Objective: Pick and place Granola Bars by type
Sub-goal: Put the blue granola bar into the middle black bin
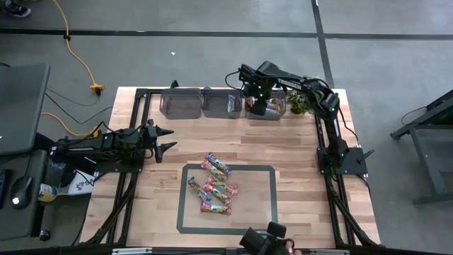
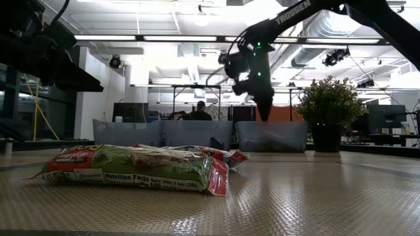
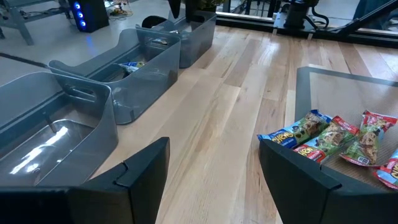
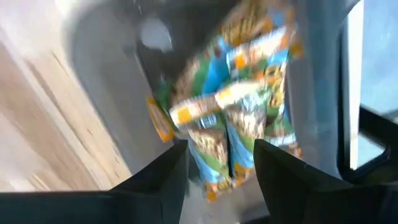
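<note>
You're working on a table [image 1: 297, 170] of pale wood planks, smooth with a light sheen, and a dark matt tape outline [image 1: 273, 195] marks a rectangle on it. The bins [image 3: 118, 74] are grey translucent plastic, glossy enough to catch the ceiling lights. The Granola Bars [image 1: 214, 188] wear shiny, crinkled foil-like wrappers; those in the far right bin [image 4: 236, 112] gleam the same way. The left gripper [image 3: 211, 180] has dark matt fingers that look like plastic, as does the right gripper [image 4: 217, 165]

Right claw [image 1: 263, 106] reaches down, fingers parted — left claw [image 1: 164, 139] waits, spread.
</note>
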Tool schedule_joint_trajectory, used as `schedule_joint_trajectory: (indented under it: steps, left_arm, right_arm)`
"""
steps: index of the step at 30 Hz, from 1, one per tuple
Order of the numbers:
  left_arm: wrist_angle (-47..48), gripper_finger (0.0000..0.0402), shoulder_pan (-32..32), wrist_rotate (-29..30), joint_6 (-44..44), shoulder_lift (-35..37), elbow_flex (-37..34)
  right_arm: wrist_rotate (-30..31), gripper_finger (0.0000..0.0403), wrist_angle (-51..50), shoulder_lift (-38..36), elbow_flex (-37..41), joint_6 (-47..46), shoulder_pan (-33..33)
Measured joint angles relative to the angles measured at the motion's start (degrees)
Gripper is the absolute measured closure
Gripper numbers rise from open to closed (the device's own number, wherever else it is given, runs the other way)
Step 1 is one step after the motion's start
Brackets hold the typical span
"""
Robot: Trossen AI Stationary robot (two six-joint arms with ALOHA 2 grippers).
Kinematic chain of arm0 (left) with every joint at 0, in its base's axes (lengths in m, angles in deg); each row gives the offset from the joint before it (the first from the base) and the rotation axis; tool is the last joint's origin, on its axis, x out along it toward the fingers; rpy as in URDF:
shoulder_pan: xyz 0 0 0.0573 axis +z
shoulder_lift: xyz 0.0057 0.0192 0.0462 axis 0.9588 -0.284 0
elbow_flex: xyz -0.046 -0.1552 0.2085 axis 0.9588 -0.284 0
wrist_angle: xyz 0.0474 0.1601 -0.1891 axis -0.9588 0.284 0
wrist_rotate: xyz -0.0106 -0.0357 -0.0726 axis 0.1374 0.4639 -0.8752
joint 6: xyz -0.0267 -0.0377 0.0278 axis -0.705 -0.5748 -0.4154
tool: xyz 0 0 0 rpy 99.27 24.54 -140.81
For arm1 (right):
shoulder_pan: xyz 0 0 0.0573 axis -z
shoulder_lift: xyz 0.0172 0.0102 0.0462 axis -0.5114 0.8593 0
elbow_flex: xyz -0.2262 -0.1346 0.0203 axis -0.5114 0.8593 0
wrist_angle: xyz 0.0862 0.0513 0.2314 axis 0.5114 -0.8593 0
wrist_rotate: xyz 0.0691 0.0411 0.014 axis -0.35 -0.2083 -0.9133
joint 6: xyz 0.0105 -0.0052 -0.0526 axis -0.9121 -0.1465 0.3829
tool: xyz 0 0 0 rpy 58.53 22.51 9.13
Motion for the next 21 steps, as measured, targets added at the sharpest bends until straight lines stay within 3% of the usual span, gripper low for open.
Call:
schedule_joint_trajectory:
  steps: [11, 21]
  left_arm:
    - [0.0, 0.0159, 0.0, 0.0, 0.0, 0.0, 0.0]
    - [0.0, 0.0159, 0.0, 0.0, 0.0, 0.0, 0.0]
  right_arm:
    - [-10.1, 0.0235, 12.3, -7.7, 0.0, -8.6, -2.2]
    - [-19.8, 0.0235, 27.8, -9.2, -0.1, -17.2, -9.2]
